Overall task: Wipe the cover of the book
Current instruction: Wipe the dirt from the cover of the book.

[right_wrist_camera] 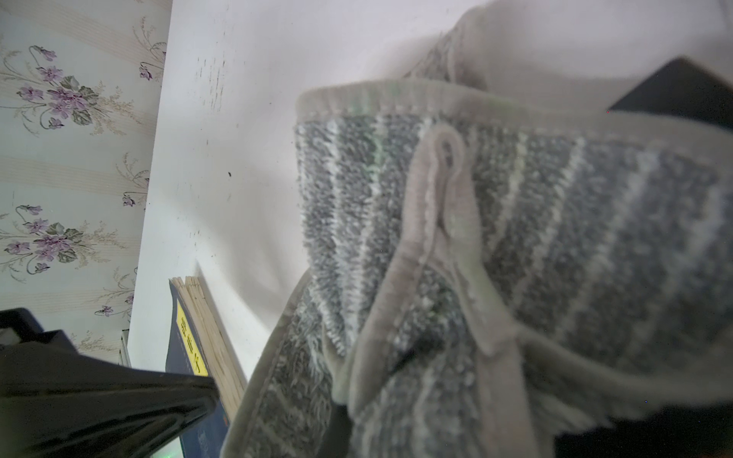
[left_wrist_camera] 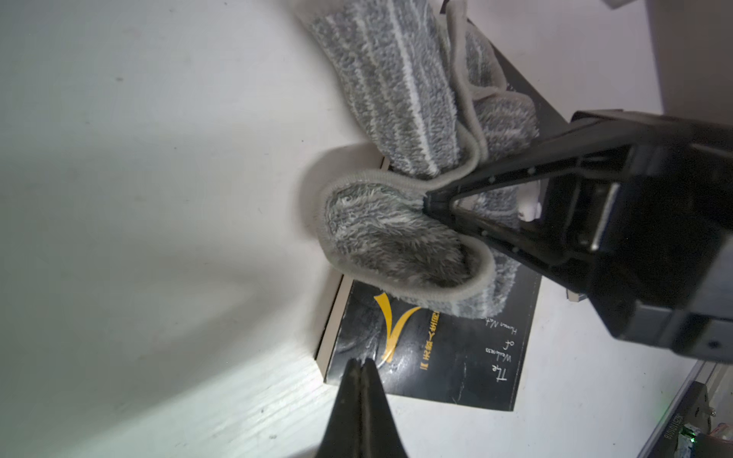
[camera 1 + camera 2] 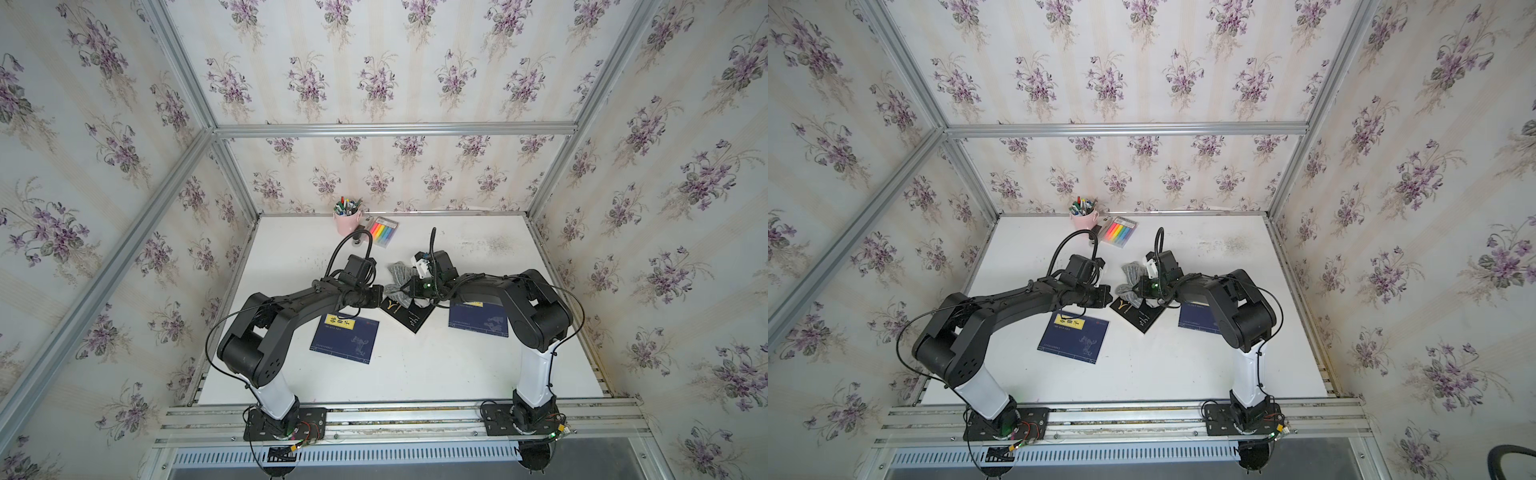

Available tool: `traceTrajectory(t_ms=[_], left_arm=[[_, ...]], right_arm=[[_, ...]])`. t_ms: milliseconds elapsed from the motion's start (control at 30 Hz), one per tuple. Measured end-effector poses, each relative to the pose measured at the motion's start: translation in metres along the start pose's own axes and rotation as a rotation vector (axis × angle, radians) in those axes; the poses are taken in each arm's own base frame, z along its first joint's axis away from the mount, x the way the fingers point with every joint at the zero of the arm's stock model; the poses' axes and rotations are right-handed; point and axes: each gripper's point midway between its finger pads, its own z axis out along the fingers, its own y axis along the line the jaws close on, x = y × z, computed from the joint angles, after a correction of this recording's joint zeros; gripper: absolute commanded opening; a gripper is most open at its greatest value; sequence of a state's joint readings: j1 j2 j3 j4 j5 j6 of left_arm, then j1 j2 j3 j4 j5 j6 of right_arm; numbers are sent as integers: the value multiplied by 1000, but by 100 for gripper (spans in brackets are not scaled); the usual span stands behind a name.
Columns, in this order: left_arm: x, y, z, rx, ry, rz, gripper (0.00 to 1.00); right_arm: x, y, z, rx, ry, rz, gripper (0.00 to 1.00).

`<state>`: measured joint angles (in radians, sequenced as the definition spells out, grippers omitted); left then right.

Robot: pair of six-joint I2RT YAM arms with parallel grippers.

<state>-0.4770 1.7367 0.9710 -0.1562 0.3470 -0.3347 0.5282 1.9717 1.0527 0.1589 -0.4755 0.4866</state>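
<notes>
A black paperback book (image 2: 436, 357) lies askew at the centre of the white table (image 3: 415, 374), half covered by a grey striped microfibre cloth (image 2: 396, 238) whose hem the right gripper (image 2: 430, 202) pinches. The left gripper (image 2: 361, 368), tips pressed together and empty, appears to pin the book's corner. The risks: that narrow hold may slip and let the book spin or slide under a stroke; the bunched cloth, trailing off the cover toward 12 o'clock, may wipe with a single fold or pull free of the pinch; and the two wrists work close enough to clash. At 11 o'clock from the book, a pink cup (image 3: 347, 224) holds upright pens (image 3: 347, 204), beside a clear pack of rainbow-coloured stationery (image 3: 384, 230). Blue books (image 3: 345, 338) lie at 8 and 3 o'clock.
</notes>
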Motion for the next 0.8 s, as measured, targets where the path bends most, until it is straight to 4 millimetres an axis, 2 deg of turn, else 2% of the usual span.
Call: traceTrajectory(t_ms=[133, 467, 800], left_arm=[[13, 0, 14, 9, 52, -1, 3], [9, -8, 23, 47, 47, 11, 3], [8, -9, 24, 50, 45, 17, 3]], right_arm=[[-1, 0, 0, 9, 6, 0, 0], [-7, -8, -3, 1, 22, 24, 0], [-48, -54, -20, 63, -54, 83, 0]])
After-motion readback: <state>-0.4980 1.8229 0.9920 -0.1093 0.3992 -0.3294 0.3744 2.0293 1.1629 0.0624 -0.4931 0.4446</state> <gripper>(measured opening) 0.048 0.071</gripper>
